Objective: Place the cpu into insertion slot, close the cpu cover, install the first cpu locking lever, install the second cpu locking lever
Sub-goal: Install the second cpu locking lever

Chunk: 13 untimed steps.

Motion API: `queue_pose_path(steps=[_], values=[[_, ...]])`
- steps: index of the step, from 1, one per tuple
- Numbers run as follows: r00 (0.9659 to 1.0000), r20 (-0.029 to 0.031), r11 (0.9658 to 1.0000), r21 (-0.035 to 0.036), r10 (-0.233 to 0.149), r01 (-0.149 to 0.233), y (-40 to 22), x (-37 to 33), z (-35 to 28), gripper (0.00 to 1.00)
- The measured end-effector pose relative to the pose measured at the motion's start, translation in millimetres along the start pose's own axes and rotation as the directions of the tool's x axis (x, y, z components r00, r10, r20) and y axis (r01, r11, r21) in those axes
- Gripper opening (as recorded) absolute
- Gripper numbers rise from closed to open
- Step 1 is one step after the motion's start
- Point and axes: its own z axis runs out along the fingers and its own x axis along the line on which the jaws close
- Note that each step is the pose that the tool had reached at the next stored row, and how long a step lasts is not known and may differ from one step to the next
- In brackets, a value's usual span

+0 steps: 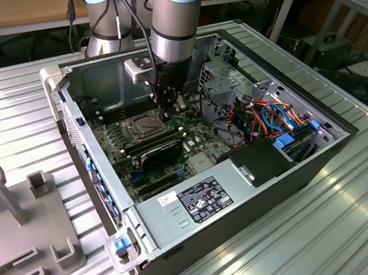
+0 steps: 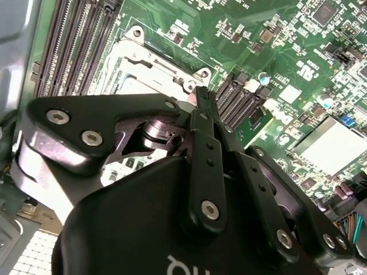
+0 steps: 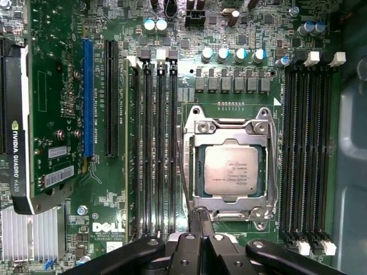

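Note:
The silvery cpu (image 3: 231,169) lies flat in the insertion slot (image 1: 144,127) on the green motherboard. The silver cpu cover (image 3: 198,127) is folded down around it as a frame. A thin wire locking lever (image 3: 184,172) runs along one side of the socket, and its end lies right at my fingertips. My gripper (image 3: 200,217) is shut, with its black fingers (image 2: 202,114) pressed together at the socket's corner. In the exterior view the arm reaches down into the open computer case, with the gripper (image 1: 168,114) just at the socket's right edge.
Long black memory slots (image 3: 155,149) flank the socket on both sides. A graphics card (image 3: 14,114) stands nearby. The power supply (image 1: 198,199), drive cage (image 1: 221,82) and loose cables (image 1: 269,117) crowd the case. A grey fixture (image 1: 19,218) sits on the exterior view's left.

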Motion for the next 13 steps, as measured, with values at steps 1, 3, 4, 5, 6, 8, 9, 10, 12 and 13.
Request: queue_pose_path(steps=[1, 3, 4, 5, 6, 8, 9, 10, 12, 13], values=[[1.0, -0.0006, 1.0, -0.0001, 0.0, 0.0, 0.0, 1.0, 0.2, 0.11], [1.0, -0.0007, 1.0, -0.0002, 0.0, 0.0, -0.2, 3.2, 1.3, 0.11], [1.0, -0.0006, 1.0, -0.0005, 0.0, 0.0, -0.6, 3.8, 1.9, 0.11], [1.0, -0.0006, 1.0, -0.0009, 0.0, 0.0, -0.9, 4.4, 2.9, 0.11], [1.0, -0.0007, 1.0, -0.0012, 0.0, 0.0, -0.8, 5.3, 5.3, 0.11], [1.0, -0.0007, 1.0, -0.0013, -0.001, 0.001, -0.9, 6.9, 7.6, 0.11], [1.0, -0.0006, 1.0, -0.0012, -0.001, 0.001, -0.9, 7.4, 8.1, 0.11], [1.0, -0.0004, 1.0, -0.0011, -0.001, 0.001, -0.8, 8.0, 8.7, 0.11], [1.0, -0.0006, 1.0, -0.0013, -0.001, 0.001, -0.5, 8.3, 8.7, 0.11], [1.0, -0.0008, 1.0, -0.0013, -0.001, 0.001, 0.2, 8.3, 8.7, 0.11]])
